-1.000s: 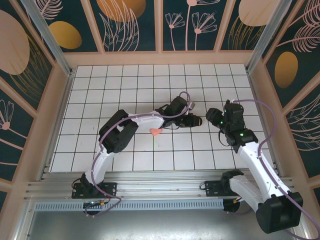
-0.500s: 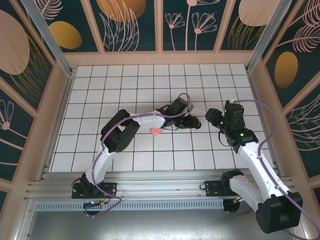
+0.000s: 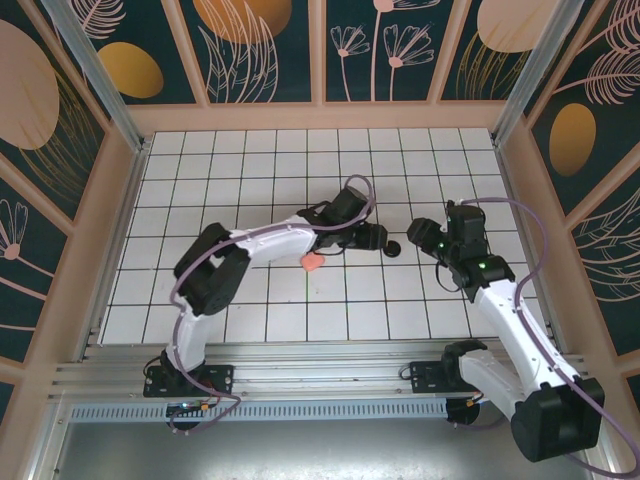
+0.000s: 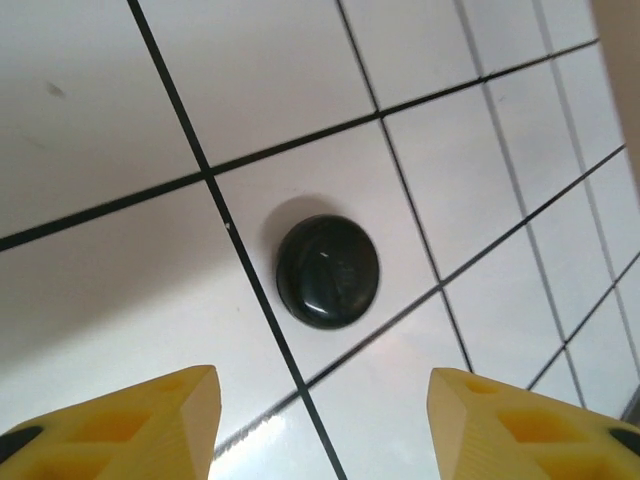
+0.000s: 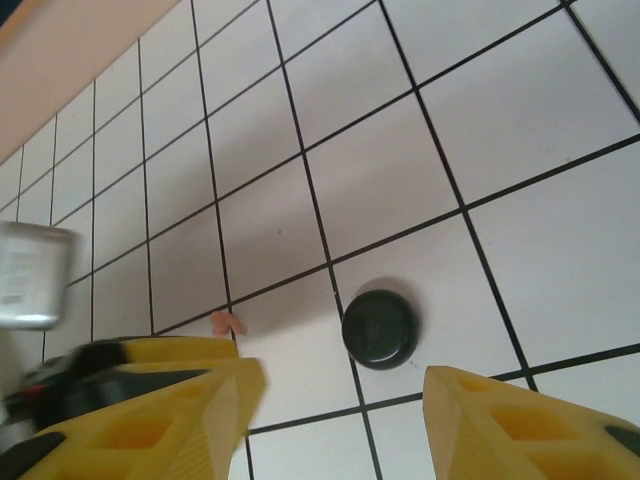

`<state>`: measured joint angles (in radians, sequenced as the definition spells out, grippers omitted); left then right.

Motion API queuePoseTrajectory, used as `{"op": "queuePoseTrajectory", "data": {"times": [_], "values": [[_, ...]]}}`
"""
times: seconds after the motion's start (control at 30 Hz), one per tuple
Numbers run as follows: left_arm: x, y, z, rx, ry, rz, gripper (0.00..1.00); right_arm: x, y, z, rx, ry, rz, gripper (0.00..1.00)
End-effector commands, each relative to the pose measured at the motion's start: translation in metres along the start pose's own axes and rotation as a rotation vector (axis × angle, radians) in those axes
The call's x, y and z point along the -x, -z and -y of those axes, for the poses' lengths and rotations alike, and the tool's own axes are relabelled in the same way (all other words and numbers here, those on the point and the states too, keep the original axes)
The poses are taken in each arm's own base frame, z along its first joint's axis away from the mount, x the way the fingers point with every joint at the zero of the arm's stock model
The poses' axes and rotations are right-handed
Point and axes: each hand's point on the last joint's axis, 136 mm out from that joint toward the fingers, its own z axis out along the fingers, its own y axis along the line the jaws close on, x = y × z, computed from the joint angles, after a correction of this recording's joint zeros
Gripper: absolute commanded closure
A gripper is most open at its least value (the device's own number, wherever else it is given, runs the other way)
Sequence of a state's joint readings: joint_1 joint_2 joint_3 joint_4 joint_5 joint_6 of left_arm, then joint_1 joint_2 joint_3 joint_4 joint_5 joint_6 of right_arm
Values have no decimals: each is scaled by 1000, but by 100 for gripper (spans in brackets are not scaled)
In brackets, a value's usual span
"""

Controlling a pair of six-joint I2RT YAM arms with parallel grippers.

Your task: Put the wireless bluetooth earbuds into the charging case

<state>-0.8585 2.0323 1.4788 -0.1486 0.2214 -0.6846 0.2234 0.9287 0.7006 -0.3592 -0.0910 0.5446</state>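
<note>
One pink case point(image 3: 313, 262) lies on the table point(image 3: 250, 160) at centre frame, under the left arm. One black disc point(image 3: 394, 247) sits to its right. The left pincer point(image 4: 320, 420) and right pincer point(image 5: 340, 425) both stand apart, empty.

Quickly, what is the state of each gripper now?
Left gripper: open, holding nothing; the black disc lies free ahead of it.
Right gripper: open, holding nothing.
</note>
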Motion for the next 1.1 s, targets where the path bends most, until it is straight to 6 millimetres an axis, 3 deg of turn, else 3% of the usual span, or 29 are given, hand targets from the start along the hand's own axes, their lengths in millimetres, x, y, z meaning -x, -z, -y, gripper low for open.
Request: {"op": "queuePoseTrajectory", "data": {"times": [0.0,0.17,0.3,0.47,0.8,1.07], "values": [[8,36,-21,75,0,49,43,0,-1,-21,58,60,-50,48],[13,82,-60,120,60,130,39,-17,-14,-40,54,178,-143,47],[18,116,-103,169,112,200,35,-34,-26,-58,55,297,-214,47],[13,137,-148,178,188,224,33,-62,-46,-84,69,443,-332,44],[11,183,-215,203,293,307,30,-119,-98,-126,22,750,-547,31],[-4,204,-255,225,385,330,27,-167,-129,-151,30,945,-685,25]]}}
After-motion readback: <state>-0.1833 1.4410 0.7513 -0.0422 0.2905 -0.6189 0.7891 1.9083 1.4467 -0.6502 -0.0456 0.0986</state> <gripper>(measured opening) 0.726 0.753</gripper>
